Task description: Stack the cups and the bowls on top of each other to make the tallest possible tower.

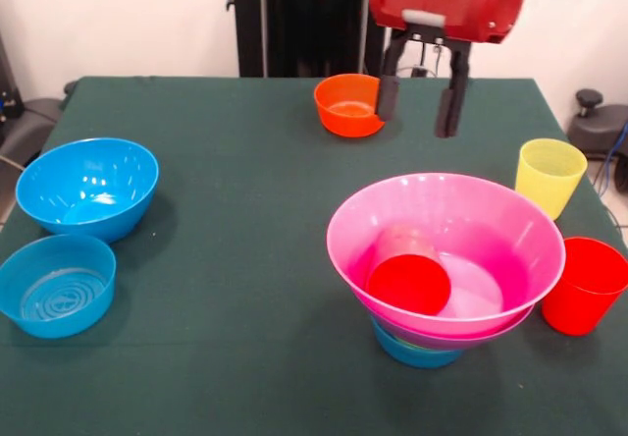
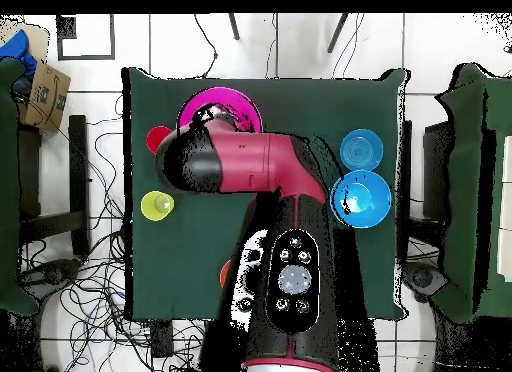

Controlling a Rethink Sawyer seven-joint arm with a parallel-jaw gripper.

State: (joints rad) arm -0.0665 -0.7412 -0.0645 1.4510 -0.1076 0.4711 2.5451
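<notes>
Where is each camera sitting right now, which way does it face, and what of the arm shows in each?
Front view: across the table, facing the robot; shows the pink bowl, orange bowl and the open gripper hanging from above.
Overhead view: above the table, looking straight down; the arm covers the middle.
Shared: pink bowl, yellow cup, two blue bowls.

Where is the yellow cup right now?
In the front view the yellow cup stands upright at the table's right side, beside the pink bowl and behind the red cup.

Red cup [image 1: 409,284] lies inside pink bowl [image 1: 510,222] atop tower [image 1: 417,350].
</notes>
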